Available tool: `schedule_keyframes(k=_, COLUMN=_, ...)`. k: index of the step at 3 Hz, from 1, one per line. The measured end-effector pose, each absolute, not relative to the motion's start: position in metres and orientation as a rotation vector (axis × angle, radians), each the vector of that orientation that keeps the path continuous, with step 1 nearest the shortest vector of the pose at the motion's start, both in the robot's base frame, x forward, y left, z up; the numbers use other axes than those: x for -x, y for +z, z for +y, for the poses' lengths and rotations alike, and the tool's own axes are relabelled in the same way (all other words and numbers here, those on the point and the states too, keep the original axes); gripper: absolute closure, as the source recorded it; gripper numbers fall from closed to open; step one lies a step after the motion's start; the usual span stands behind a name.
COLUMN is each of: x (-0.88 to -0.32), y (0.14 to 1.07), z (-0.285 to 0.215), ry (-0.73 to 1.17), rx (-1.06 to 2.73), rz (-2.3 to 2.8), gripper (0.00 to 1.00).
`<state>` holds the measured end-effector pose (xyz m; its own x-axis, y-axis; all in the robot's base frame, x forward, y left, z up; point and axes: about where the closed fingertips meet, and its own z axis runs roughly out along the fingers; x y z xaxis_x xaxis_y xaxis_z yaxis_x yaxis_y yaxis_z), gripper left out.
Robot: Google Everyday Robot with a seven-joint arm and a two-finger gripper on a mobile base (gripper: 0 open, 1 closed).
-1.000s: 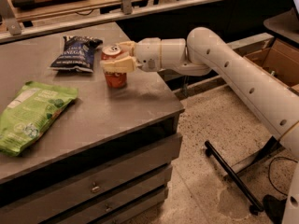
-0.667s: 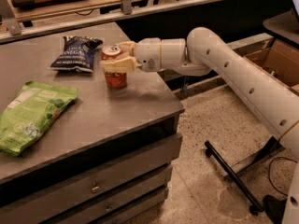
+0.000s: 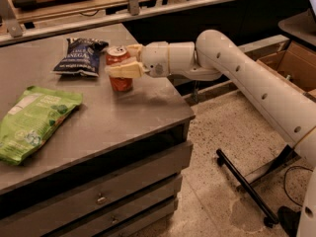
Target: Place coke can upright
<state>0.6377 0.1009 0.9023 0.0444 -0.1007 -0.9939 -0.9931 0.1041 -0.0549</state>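
Over the last second only the gripper has opened: the white arm point(image 3: 247, 78) reaches in from the right of the frame just as it did, and the gripper point(image 3: 120, 59) now sits loosely around the coke can point(image 3: 121, 83), one finger across its front and the other behind its rim. The can stands upright at centre-top of the frame with its silver top up, and its base looks to be on the desk point(image 3: 98, 117). I judge the placing nearly done; what remains is to finish opening and back away without tipping the can. Of the rest, the green snack bag point(image 3: 34, 122) lies flat at the left, well apart. The dark chip bag point(image 3: 79, 57) lies near the can on its left, close enough to mind, but on the far side from my retreat path. The desk's right edge is near.
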Motion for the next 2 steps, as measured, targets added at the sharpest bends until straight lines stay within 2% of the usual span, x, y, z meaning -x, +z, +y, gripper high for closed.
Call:
schedule_keyframes(k=1, x=-0.637, y=0.903, z=0.104, ry=1.049, rx=1.227, rz=1.29, gripper=0.0)
schedule_keyframes(k=2, x=-0.635, y=0.909, z=0.089, ry=1.019, rx=1.241, rz=1.286, gripper=0.0)
